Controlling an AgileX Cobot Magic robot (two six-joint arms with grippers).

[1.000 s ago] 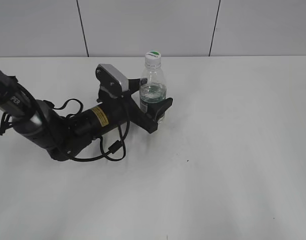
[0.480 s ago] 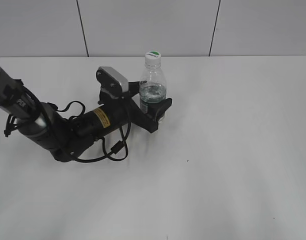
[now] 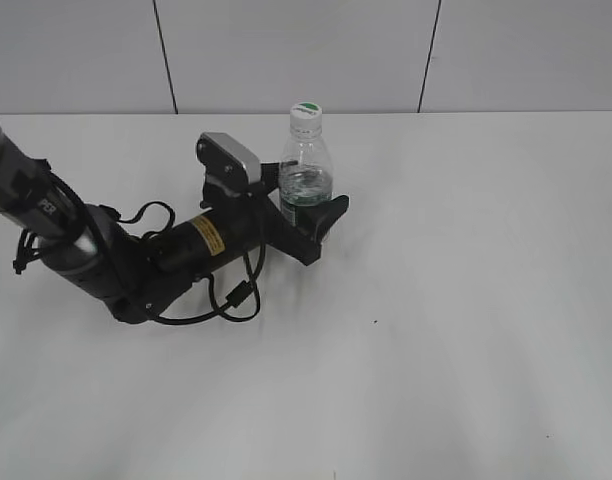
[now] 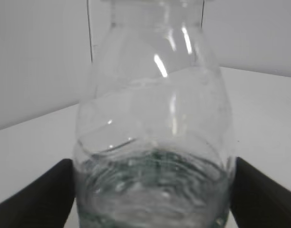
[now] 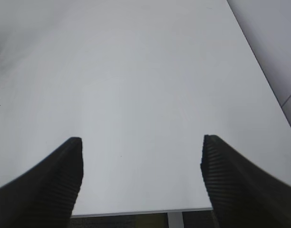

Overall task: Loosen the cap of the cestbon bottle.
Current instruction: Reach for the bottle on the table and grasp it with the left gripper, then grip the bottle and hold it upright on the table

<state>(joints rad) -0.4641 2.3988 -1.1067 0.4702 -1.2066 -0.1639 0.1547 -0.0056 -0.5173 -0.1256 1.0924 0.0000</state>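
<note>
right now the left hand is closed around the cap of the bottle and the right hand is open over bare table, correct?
Not the cap. The exterior view shows the left hand around the lower body of the cestbon bottle, at the label. The right hand is open over bare table.

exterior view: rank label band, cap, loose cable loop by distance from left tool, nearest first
1. Label band, low on the cestbon bottle, between the left tool fingers.
2. Cap, atop the bottle, above the tool.
3. Cable loop, lower left, by the arm.
</note>
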